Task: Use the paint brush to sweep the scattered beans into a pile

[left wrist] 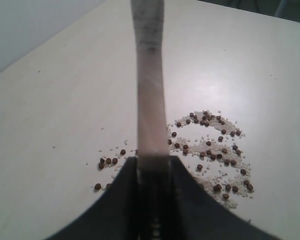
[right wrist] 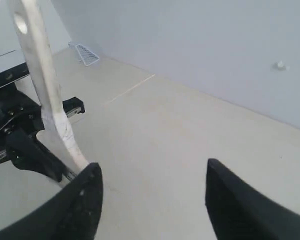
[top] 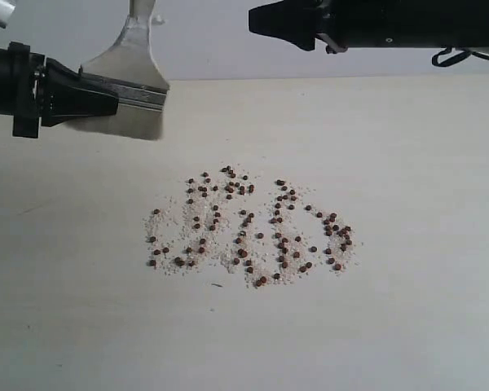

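Note:
The beans point(top: 253, 232) lie scattered with whitish crumbs over a wide patch in the middle of the table; no compact pile shows. My left gripper point(top: 106, 94) hovers behind and to the left of that patch, shut on the paint brush point(top: 134, 90) at its silver band. The brush's handle points up and its pale bristles hang down, above the table. The left wrist view shows the brush point(left wrist: 151, 100) edge-on between my left gripper's point(left wrist: 152, 162) jaws, with the beans point(left wrist: 210, 150) beyond. My right gripper point(top: 257, 20) hangs open and empty at the upper right; in its own view my right gripper point(right wrist: 152, 172) faces the brush handle point(right wrist: 40, 75).
The pale tabletop point(top: 407, 163) stretches around the beans on all sides. A grey wall point(top: 212, 41) runs behind the table's far edge. A small white grille point(right wrist: 87, 54) lies far off on the table in the right wrist view.

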`<state>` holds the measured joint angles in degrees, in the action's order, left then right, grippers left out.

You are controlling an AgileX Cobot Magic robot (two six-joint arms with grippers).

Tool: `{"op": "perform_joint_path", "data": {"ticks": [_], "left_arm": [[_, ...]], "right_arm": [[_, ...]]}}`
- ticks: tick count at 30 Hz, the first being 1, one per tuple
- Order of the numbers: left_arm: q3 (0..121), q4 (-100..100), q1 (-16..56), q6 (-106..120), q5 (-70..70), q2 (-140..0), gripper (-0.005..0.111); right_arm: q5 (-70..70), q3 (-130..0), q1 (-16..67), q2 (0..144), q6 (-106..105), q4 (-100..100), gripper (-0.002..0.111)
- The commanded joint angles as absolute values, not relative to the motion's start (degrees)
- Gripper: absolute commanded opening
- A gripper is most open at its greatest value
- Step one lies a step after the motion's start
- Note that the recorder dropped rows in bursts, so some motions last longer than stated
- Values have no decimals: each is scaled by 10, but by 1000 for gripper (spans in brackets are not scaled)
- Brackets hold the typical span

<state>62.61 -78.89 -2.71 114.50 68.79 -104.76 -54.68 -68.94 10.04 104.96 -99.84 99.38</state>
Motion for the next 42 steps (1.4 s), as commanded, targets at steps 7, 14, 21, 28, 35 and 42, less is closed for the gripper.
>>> {"op": "perform_joint_path", "data": {"ticks": [7,14,21,28,35,42], "left_arm": [[630,-807,-28,1155,700,-1046,0],[630,-810,-28,1163,700,-1046,0],[630,-809,-28,1171,700,-1046,0],[630,-814,-28,1193,700,-1046,0],[630,-831,-27,1200,700,-1046,0],[630,-831,-11,1200,700,-1046,0]], "right_arm": [[-700,-767,100,1089,-1059,999,58],[-700,-809,130,1150,-1062,999,57],[-700,-865,174,1188,-1073,999,57],[-700,-901,179,1206,-1078,999,54],[-700,-912,179,1209,-1078,999,53],[-700,-918,179,1209,-1075,999,53]]}}
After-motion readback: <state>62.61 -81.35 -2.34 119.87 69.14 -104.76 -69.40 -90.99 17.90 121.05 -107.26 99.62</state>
